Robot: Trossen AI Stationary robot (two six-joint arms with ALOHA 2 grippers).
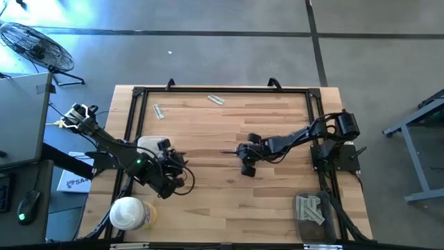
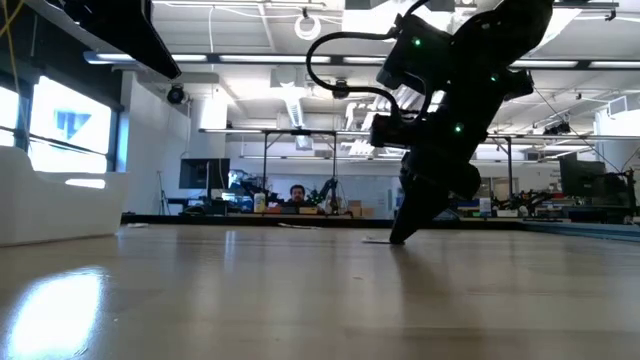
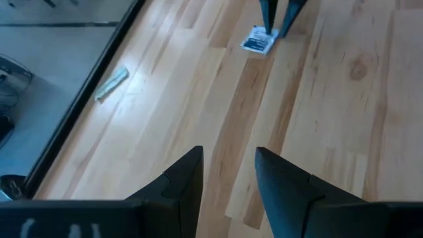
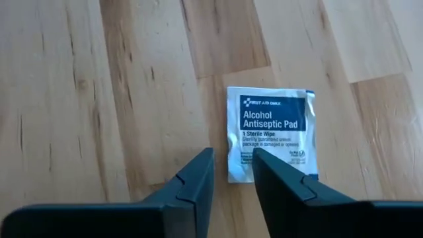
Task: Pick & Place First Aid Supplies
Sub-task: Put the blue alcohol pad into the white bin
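Wooden planks make up the counter (image 1: 222,139), framed by a dark rail. At about 8 o'clock sits the round white-lidded tub (image 1: 127,212), and just beside it the left pincer (image 1: 168,175) hovers with its fingers apart and nothing between them, apparently waiting. Two narrow strips lie toward 11 and 12 o'clock: one strip (image 1: 159,111) near the left rail, another strip (image 1: 216,99) close to the far rail. At the centre, the right pincer (image 4: 231,173) stands tipped down over an alcohol pad packet (image 4: 269,132) that lies flat on the wood; its fingers are parted with the packet's near edge between them, likely lined up for a pinch. At 5 o'clock a tray (image 1: 300,222) holds collected packets (image 1: 310,208).
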